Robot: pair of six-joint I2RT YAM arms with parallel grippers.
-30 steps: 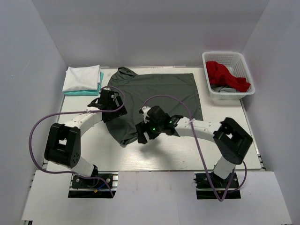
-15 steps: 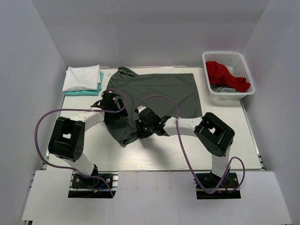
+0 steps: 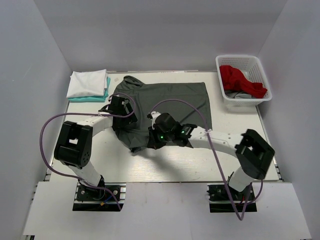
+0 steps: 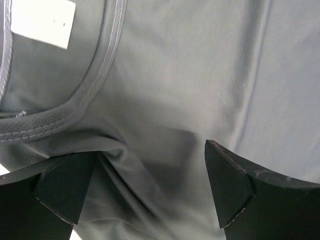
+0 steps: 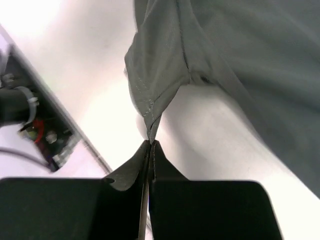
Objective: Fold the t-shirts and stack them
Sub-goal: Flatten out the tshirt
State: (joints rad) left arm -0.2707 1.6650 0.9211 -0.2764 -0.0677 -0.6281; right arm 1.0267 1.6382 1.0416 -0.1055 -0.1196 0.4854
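Mid-table, t-shirt newly rumpled, right gripper pinching

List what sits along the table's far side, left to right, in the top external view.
Folded white t-shirt → dark grey t-shirt → basket

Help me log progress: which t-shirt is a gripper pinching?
The dark grey t-shirt, pinched by the right gripper; white and teal lie stacked, red sits in the basket.
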